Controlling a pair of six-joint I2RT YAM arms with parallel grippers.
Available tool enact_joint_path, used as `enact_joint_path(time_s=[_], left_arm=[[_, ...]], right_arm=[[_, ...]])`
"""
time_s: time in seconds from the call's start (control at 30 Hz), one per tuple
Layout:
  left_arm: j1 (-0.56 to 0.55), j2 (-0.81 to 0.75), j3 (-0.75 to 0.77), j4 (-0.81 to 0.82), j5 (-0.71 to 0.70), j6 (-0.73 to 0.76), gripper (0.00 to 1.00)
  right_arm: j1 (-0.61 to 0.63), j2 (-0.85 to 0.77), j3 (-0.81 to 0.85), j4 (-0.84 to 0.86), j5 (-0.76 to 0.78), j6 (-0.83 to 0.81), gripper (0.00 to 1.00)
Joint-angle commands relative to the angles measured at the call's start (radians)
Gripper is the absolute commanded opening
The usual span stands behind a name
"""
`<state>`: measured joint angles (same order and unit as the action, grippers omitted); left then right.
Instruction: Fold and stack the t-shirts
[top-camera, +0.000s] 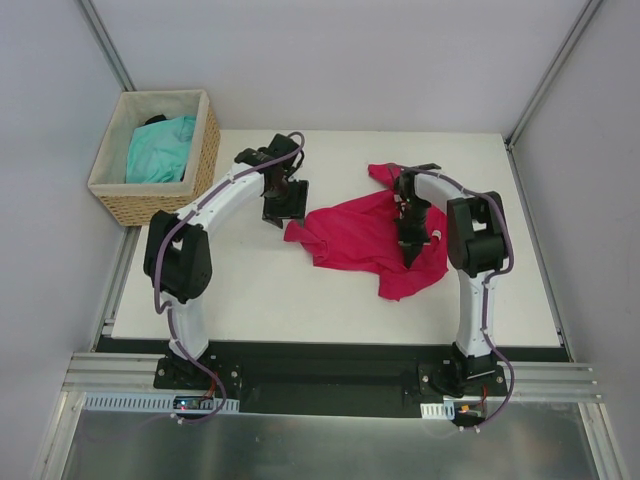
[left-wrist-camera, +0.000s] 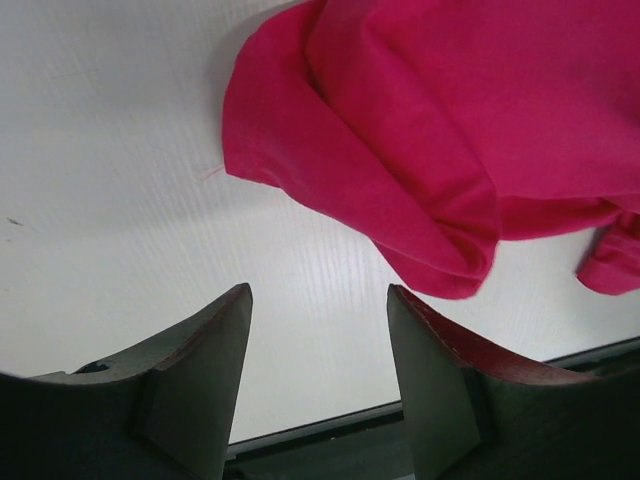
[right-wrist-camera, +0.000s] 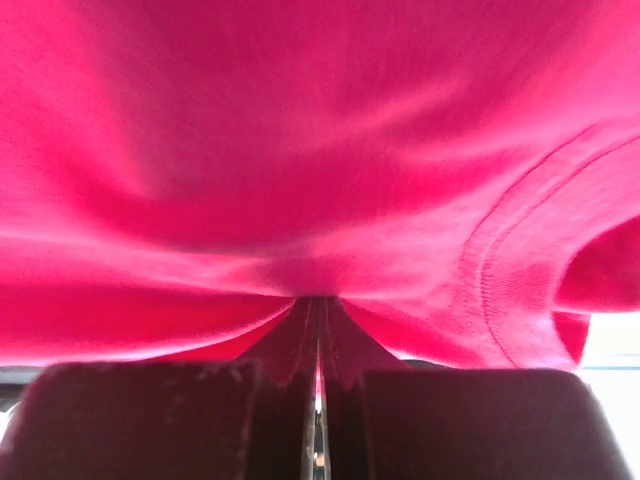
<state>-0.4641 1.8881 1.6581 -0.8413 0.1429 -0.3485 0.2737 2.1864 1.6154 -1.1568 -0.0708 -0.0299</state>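
Observation:
The crimson-pink t-shirt (top-camera: 365, 240) lies crumpled on the white table, right of centre. My right gripper (top-camera: 411, 232) is shut on its fabric; in the right wrist view the pink cloth (right-wrist-camera: 320, 180) fills the frame and is pinched between the closed fingers. My left gripper (top-camera: 285, 207) is open and empty, just left of the shirt's left edge; the left wrist view shows a folded pink edge (left-wrist-camera: 420, 170) beyond the fingers (left-wrist-camera: 200, 380), not touching them. The turquoise t-shirt (top-camera: 160, 148) lies bunched in the basket.
A woven wicker basket (top-camera: 205, 160) stands at the table's back left corner. The white table (top-camera: 250, 290) is bounded by grey walls and metal frame posts at left and right. A dark rail runs along the near edge.

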Motion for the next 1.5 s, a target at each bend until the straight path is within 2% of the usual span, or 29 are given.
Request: enact_joint_path(time_s=[0.0,0.27,0.43,0.6,0.77,0.83,0.9,0.93,1.03,1.13,1.17,1.2,1.3,1.37,1.47], left_arm=[[-0.004,0.086,-0.014,0.018,-0.06,0.009,0.56],[-0.004,0.167,-0.043,0.159,-0.035,-0.024,0.53],[0.001,0.149,-0.099,0.202,-0.077,-0.03,0.52],[0.005,0.16,-0.153,0.266,-0.052,-0.03,0.5],[0.005,0.192,-0.135,0.303,-0.046,-0.017,0.46],[0.005,0.198,-0.127,0.301,-0.043,-0.017,0.41],[0.005,0.206,-0.115,0.3,-0.036,-0.014,0.31],[0.005,0.209,-0.112,0.3,-0.039,-0.012,0.18],[0.005,0.207,-0.103,0.295,-0.051,-0.007,0.0],[0.005,0.197,-0.071,0.224,-0.136,-0.009,0.0],[0.007,0.198,-0.016,0.181,-0.184,-0.01,0.0],[0.007,0.206,0.017,0.066,-0.225,-0.015,0.0],[0.016,0.181,0.103,-0.126,-0.402,-0.053,0.0],[0.042,0.145,0.094,-0.177,-0.452,-0.076,0.0],[0.099,0.069,0.054,-0.235,-0.439,-0.092,0.0]], right_arm=[[0.005,0.024,0.115,-0.061,0.025,0.001,0.01],[0.007,0.026,0.208,-0.101,0.02,0.002,0.01],[0.009,0.024,0.213,-0.106,0.019,0.001,0.01],[0.009,0.016,0.212,-0.11,0.019,-0.002,0.01],[0.009,0.007,0.202,-0.113,0.016,-0.008,0.01],[0.009,0.0,0.196,-0.113,0.012,-0.007,0.01],[0.009,-0.005,0.189,-0.11,0.011,-0.005,0.01],[0.007,-0.005,0.19,-0.11,0.011,-0.005,0.01],[0.007,-0.007,0.195,-0.113,0.006,-0.007,0.01],[0.007,-0.001,0.209,-0.126,0.002,-0.011,0.01],[0.007,0.001,0.212,-0.126,-0.001,-0.015,0.01],[0.007,0.006,0.216,-0.135,-0.003,-0.016,0.01],[0.007,0.015,0.235,-0.15,0.005,-0.024,0.01],[0.007,0.019,0.251,-0.156,0.006,-0.025,0.01],[0.007,0.03,0.279,-0.17,0.005,-0.027,0.01]])
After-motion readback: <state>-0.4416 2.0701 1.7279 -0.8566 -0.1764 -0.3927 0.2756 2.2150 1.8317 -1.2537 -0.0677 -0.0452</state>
